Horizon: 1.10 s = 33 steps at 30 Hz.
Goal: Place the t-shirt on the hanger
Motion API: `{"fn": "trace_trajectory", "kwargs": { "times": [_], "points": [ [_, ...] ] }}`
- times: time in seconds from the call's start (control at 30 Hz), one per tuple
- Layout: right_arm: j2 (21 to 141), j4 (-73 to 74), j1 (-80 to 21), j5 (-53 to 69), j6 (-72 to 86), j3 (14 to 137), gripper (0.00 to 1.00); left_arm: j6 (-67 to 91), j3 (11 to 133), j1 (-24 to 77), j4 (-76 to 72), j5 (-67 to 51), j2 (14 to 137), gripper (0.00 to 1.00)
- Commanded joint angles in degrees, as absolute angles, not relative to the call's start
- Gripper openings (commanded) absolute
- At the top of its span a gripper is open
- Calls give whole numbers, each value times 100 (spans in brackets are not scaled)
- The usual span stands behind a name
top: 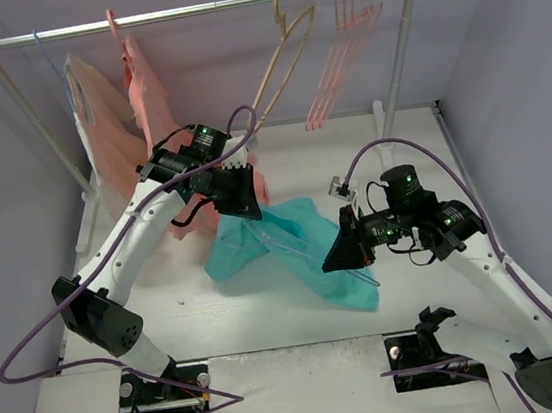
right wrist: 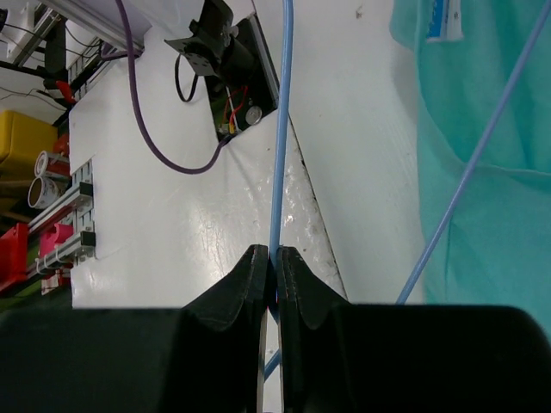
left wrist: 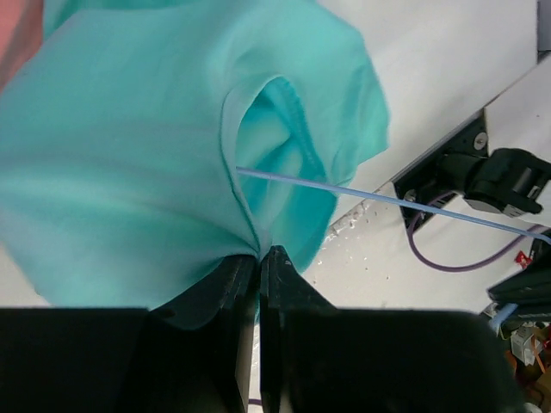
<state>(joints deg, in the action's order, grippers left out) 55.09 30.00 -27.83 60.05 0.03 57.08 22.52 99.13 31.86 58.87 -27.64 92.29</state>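
Observation:
The teal t-shirt (top: pixel 291 250) hangs from my left gripper above the white table in the middle of the top view. My left gripper (top: pixel 241 209) is shut on its fabric at the upper left edge; the left wrist view shows the t-shirt (left wrist: pixel 129 155) pinched at the jaws (left wrist: pixel 259 256), beside an opening in the cloth. The thin light-blue hanger (top: pixel 291 248) runs across the shirt, and one of its wires (left wrist: pixel 362 196) passes into that opening. My right gripper (top: pixel 337 251) is shut on a hanger wire (right wrist: pixel 281 155) at the shirt's right side; another wire crosses the teal cloth (right wrist: pixel 491 172).
A clothes rail (top: pixel 202 11) spans the back, with a pale peach garment (top: pixel 99 117), a salmon-pink garment (top: pixel 152 101), a beige hanger (top: pixel 283 59) and pink hangers (top: pixel 338 53). The arm bases (top: pixel 163 392) sit at the near edge. Purple cables trail from both arms.

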Motion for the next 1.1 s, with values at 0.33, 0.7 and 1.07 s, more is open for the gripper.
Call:
{"fn": "trace_trajectory", "kwargs": {
  "times": [0.33, 0.7, 1.07],
  "points": [
    [5617, 2083, -2804, 6100, -501, 5951, 0, 2153, 10784, 3551, 6451, -3120, 8763, 6],
    [4395, 1213, -2733, 5669, 0, 5177, 0, 2267, 10125, 3542, 6495, -2409, 8262, 6],
    [4350, 748, -2733, 5687, 369, 4869, 0, 2294, 10407, 3533, 6443, -2031, 7823, 6]
  ]
}}
